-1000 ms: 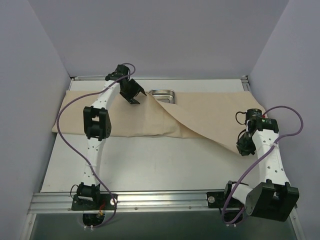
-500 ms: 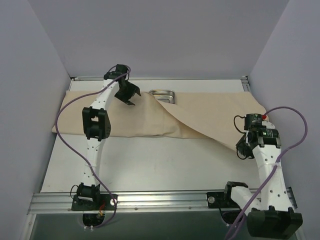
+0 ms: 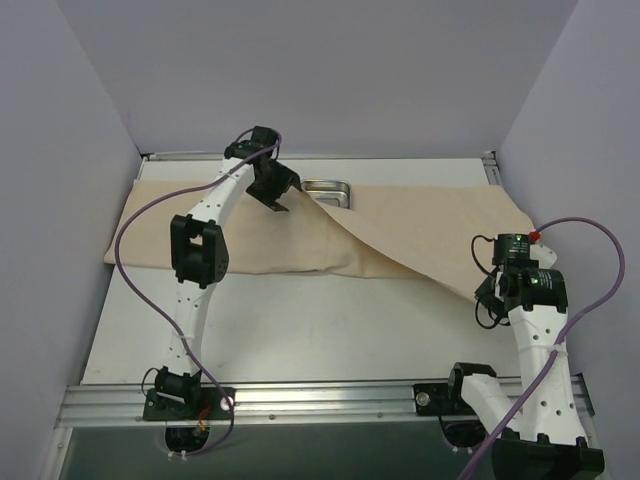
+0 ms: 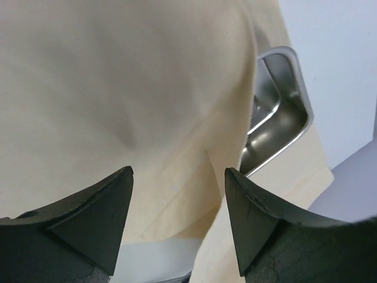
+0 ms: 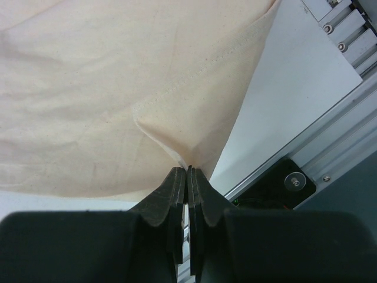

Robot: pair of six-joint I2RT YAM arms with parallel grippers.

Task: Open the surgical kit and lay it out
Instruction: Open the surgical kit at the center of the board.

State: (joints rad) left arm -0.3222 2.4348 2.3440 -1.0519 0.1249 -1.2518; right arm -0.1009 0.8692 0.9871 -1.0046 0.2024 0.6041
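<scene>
The beige cloth wrap (image 3: 300, 235) lies across the far half of the table, one flap drawn toward the near right. The steel tray (image 3: 327, 188) peeks out at the cloth's far edge; it also shows in the left wrist view (image 4: 277, 112). My left gripper (image 3: 275, 195) is open above the cloth (image 4: 118, 88) beside the tray. My right gripper (image 3: 483, 300) is shut on the cloth's corner (image 5: 182, 154) at the near right and holds it pinched. No forceps or scissors are in view.
The aluminium rail (image 3: 330, 400) runs along the table's near edge; it shows in the right wrist view (image 5: 330, 124). Grey walls (image 3: 70, 200) stand close on the left, right and back. Bare white tabletop (image 3: 320, 330) lies between the cloth and the rail.
My left gripper has moved right along the cloth's far edge toward the tray. My right gripper has stayed at the near right with the cloth corner still pinched.
</scene>
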